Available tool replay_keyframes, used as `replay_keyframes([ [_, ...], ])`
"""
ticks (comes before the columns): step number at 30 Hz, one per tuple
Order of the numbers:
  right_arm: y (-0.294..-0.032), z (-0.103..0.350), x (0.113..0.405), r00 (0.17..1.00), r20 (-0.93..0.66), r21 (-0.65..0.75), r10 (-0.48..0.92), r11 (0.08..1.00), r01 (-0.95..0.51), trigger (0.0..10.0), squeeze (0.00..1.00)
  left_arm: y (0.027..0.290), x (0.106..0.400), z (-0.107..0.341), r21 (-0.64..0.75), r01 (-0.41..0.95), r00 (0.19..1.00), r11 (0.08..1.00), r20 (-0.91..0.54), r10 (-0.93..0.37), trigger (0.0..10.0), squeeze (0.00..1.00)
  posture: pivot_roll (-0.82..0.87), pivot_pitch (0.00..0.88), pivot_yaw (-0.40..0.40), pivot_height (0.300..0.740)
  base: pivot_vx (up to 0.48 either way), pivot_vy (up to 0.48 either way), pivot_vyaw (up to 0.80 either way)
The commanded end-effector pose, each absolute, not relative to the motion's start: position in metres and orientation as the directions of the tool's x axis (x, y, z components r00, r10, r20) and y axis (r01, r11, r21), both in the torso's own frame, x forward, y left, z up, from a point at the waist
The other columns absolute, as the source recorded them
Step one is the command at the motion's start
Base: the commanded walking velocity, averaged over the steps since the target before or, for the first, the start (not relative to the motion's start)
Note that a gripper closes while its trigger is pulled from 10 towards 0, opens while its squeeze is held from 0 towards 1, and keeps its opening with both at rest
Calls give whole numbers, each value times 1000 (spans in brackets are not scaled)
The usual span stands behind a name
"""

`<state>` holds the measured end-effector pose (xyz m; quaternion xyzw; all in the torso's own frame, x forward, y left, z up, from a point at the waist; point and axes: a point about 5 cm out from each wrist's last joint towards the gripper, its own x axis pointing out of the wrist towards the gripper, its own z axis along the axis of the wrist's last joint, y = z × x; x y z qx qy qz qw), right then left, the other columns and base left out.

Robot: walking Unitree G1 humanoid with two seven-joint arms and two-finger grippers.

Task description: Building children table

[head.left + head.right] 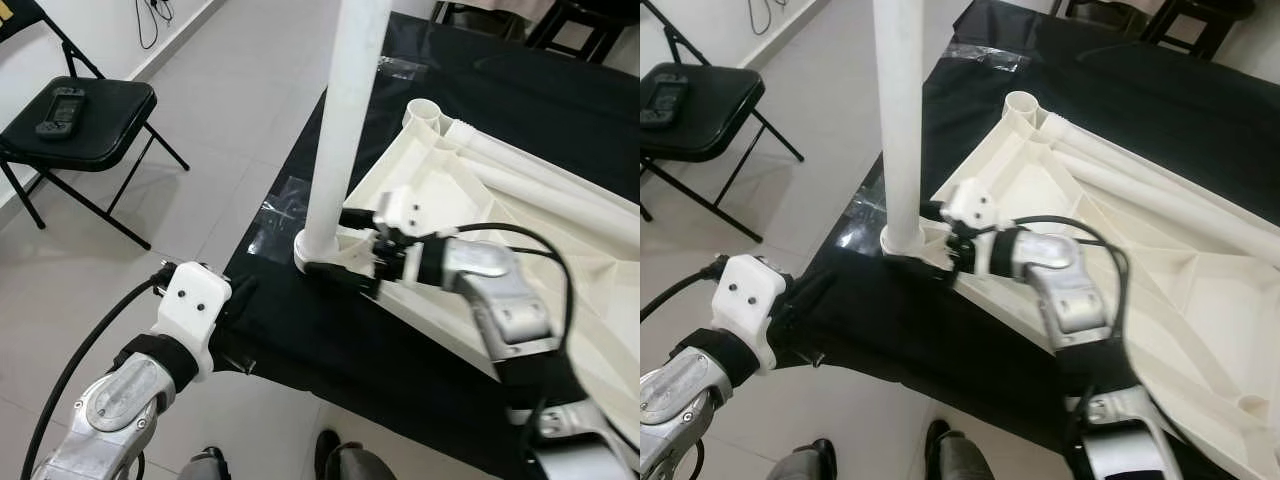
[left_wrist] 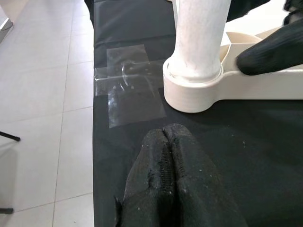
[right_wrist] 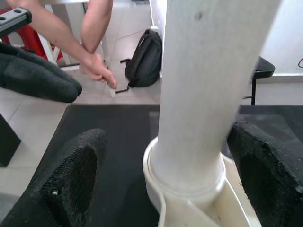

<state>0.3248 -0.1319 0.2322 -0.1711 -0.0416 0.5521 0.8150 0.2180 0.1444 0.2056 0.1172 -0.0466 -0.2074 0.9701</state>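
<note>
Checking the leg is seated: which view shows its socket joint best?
The left wrist view: the leg meets the socket unobstructed. The right wrist view shows it closer, between the open right gripper fingers. Eye views show it small.

Both arms are brushed silver metal with screw heads showing, and a black cable loops along each one into a white plastic wrist block; the left wrist block (image 1: 196, 303) has two small dark holes, probably screws. The gripper fingers (image 2: 175, 184) are black with a knitted-looking, slightly dusty cover.
</note>
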Motion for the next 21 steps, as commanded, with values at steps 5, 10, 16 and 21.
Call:
replay_keyframes([
  [5, -180, 236, 323, 449, -253, -351, 857, 351, -868, 10000, 0, 146, 217, 198, 248, 403, 908, 881, 9, -419, 10000, 0, 112, 277, -127, 740, 0, 0, 0],
  [10, -198, 237, 319, 483, -288, -354, 827, 376, -856, 10000, 0, 146, 216, 197, 248, 404, 908, 881, 6, -418, 10000, 0, 103, 279, -124, 740, 0, 0, 0],
  [16, -208, 242, 319, 622, -154, -357, 768, 544, -760, 10000, 0, 143, 216, 194, 245, 403, 909, 882, 2, -417, 10000, 0, 80, 273, -124, 740, 0, 0, 0],
  [21, -192, 241, 321, 745, 71, -209, 664, 740, -639, 10000, 0, 150, 225, 193, 198, 302, 949, 933, 31, -314, 10000, 0, 72, 266, -117, 740, 0, 0, 0],
])
